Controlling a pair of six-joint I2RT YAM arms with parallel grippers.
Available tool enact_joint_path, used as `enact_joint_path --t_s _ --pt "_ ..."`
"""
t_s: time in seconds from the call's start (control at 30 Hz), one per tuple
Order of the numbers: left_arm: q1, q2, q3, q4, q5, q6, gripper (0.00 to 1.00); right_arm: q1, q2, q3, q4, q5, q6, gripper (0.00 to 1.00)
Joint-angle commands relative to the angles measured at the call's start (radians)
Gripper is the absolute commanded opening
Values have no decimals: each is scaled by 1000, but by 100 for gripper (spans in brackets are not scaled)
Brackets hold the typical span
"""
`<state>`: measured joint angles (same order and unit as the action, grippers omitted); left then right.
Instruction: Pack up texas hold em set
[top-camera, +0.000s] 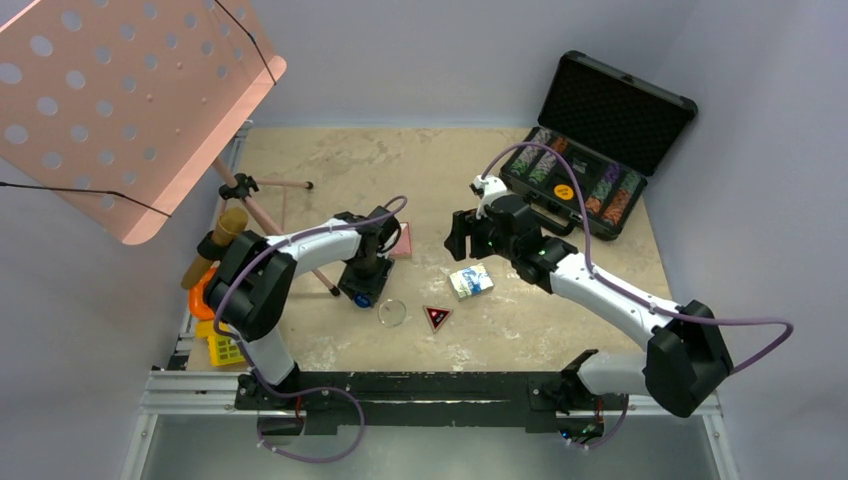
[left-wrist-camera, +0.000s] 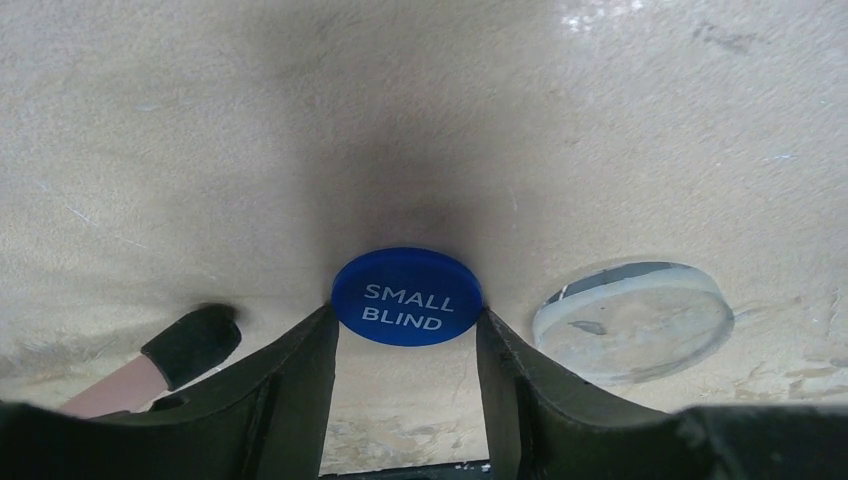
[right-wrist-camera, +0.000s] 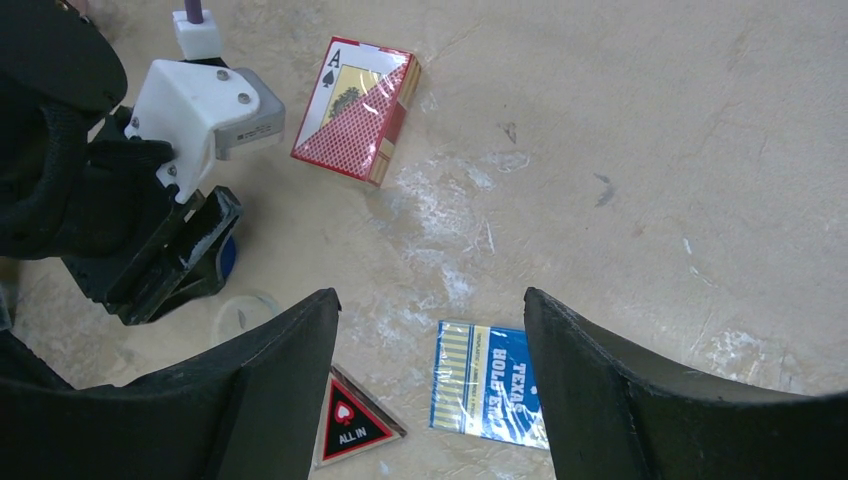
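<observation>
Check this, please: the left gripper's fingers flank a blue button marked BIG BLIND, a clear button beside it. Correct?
No: in the left wrist view the blue button between the jaws of the left gripper reads SMALL BLIND. The clear button lies beside it.

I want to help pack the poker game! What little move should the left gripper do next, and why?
Probably lift straight up a little. The left gripper has its fingers against both sides of the blue SMALL BLIND button, which lies flat on the table, so it looks gripped.
</observation>
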<state>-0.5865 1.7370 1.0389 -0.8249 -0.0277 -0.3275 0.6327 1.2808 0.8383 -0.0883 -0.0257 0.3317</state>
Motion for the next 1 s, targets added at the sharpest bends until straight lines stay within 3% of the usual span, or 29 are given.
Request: enact_joint_path --t_s 0.0,0.27,0.83,0.97 --pt "-52 25 -9 96 -35 -65 53 -6 -45 -17 45 -6 -2 72" --pt "-104 -18 -76 201 -102 -157 52 -6 -40 -27 64 -30 9 72" --pt "-104 88 -54 207 -98 -168 61 -5 -58 -34 61 -44 13 72" --pt "-102 117 -48 204 -90 -171 56 -6 -61 -37 61 -49 14 72"
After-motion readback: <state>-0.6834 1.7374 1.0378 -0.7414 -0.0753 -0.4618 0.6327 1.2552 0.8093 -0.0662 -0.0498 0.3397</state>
